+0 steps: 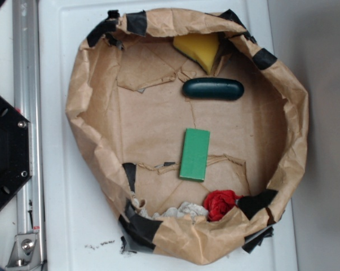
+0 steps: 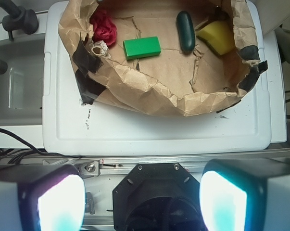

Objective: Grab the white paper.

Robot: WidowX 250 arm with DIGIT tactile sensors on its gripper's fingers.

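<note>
The white paper (image 1: 178, 211) is a wrinkly off-white wad lying at the near inner edge of the brown paper lining (image 1: 96, 141), partly hidden behind its folded rim. In the wrist view only a small bit of the white paper (image 2: 100, 48) shows, next to black tape. The gripper (image 2: 142, 202) is open, its two bright pads (image 2: 60, 204) wide apart with nothing between them. It hangs over the black robot base, well away from the lining. The gripper does not show in the exterior view.
Inside the lining lie a green block (image 1: 194, 153), a red wrinkly wad (image 1: 220, 203), a dark green oblong thing (image 1: 213, 89) and a yellow sponge wedge (image 1: 199, 49). The lining sits on a white platform (image 1: 62, 214). A metal rail (image 1: 27, 113) and black base (image 1: 3, 152) stand left.
</note>
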